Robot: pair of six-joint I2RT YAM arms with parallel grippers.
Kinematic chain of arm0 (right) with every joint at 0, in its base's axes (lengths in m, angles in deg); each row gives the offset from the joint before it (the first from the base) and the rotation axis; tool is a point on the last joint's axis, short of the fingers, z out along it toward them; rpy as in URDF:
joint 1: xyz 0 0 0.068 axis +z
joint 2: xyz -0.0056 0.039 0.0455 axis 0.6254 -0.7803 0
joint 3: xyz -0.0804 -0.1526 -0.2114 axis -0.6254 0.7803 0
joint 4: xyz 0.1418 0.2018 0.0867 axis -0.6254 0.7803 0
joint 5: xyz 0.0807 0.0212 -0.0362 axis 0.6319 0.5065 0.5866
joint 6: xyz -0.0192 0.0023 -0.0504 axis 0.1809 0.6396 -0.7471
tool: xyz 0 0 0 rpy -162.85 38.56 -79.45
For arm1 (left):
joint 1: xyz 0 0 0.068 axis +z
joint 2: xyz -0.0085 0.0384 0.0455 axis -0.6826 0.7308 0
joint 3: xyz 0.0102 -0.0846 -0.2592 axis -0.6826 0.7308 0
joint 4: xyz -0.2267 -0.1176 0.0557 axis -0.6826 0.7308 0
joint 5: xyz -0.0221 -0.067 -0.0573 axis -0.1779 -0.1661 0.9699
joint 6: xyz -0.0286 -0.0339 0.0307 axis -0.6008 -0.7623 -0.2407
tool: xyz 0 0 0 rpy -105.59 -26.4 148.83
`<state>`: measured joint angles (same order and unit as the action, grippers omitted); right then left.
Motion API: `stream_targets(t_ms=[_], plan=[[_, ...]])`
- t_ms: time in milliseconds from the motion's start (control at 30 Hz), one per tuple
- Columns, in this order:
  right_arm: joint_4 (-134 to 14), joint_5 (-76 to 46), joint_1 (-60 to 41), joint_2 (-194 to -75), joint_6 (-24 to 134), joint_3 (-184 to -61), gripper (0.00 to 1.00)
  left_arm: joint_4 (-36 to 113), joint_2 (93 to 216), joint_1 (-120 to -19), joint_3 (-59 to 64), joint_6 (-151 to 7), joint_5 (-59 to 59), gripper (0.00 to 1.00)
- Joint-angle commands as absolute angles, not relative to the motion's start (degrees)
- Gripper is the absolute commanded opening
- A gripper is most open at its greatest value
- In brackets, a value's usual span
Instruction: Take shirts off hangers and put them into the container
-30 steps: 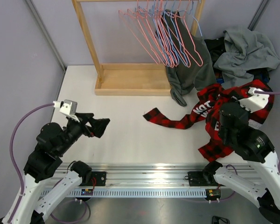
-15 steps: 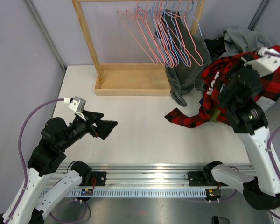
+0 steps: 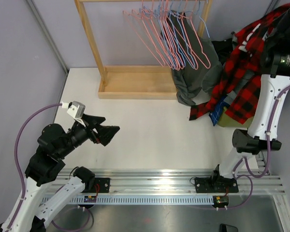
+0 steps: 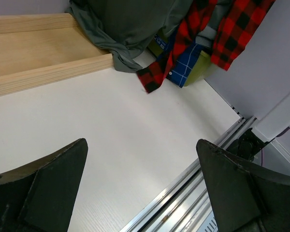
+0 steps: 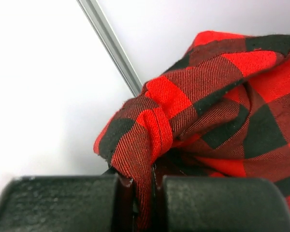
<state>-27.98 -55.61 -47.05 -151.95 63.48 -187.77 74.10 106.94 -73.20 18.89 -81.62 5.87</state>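
Ideally the right claw point(image 5: 142, 195), clamped on the red-and-black plaid shirt point(image 3: 246, 67), lowers it hem-first into the yellow-green plastic tub point(image 4: 202, 67), left claw point(image 4: 141, 145) gaping empty

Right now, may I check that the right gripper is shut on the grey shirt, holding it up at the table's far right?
Not quite: the right gripper is shut on the red-and-black plaid shirt, as the right wrist view shows. The grey shirt hangs at the wooden rack. The rest is correct.
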Motion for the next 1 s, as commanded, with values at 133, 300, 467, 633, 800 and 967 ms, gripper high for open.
stream_targets(t_ms=[133, 300, 467, 633, 800, 967], plan=[[-50.8, -42.0, -49.0, -156.8, 62.1, -197.8, 0.0, 73.7, 106.4, -73.2, 15.2, -80.3, 6.0, 0.99], [-71.2, -38.6, -48.9, -154.1, 61.6, -192.7, 0.0, 73.1, 105.2, -73.2, 15.5, -80.0, 5.8, 0.99], [-79.5, -39.0, -49.0, -161.8, 56.6, -208.0, 0.0, 72.3, 104.7, -73.2, 15.5, -80.0, 5.3, 0.99], [-83.4, -39.5, -50.7, -161.0, 53.6, -202.3, 0.0, 71.7, 105.6, -73.2, 15.8, -80.2, 4.8, 0.99], [-81.7, -43.2, -51.4, -164.2, 49.5, -192.7, 0.0, 70.2, 105.6, -73.2, 16.6, -81.3, 4.8, 0.99], [-79.4, -46.9, -51.4, -164.0, 51.2, -174.6, 0.0, 70.0, 104.3, -73.2, 18.7, -82.5, 3.0, 0.99]])
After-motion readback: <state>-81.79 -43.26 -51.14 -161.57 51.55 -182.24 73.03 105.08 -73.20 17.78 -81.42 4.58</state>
